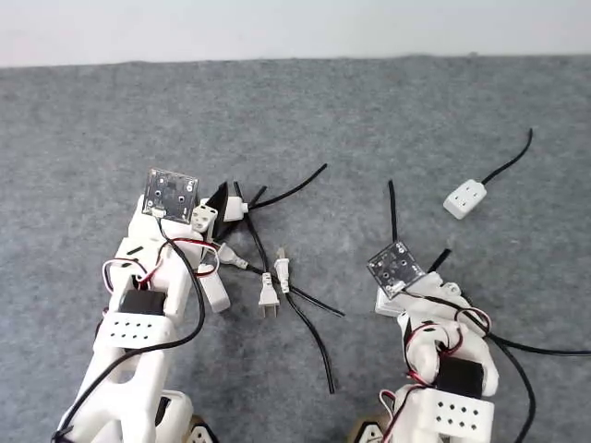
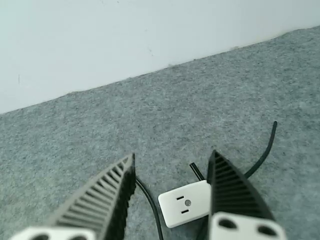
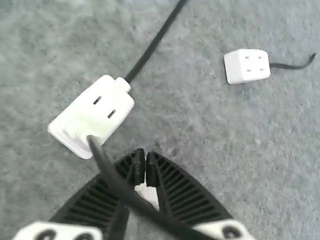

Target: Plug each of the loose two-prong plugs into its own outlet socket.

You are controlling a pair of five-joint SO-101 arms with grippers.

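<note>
While one socket is holding a plug already, the task is looking far from finished. Two plugs (image 1: 268, 297) are lying loose on the desk (image 1: 369, 111) between the arms, apart from every socket. The far socket (image 3: 246, 66) is showing bare slots. The right pincer (image 3: 145, 159) is shut and empty, just beside the near socket, which already has a plug in it. The left pincer (image 2: 173, 155) is hanging released over another socket (image 2: 184, 204), unfilled.

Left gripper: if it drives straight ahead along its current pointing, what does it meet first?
Likely the white outlet socket, which lies between the left gripper's open fingers; depth is unclear.
</note>
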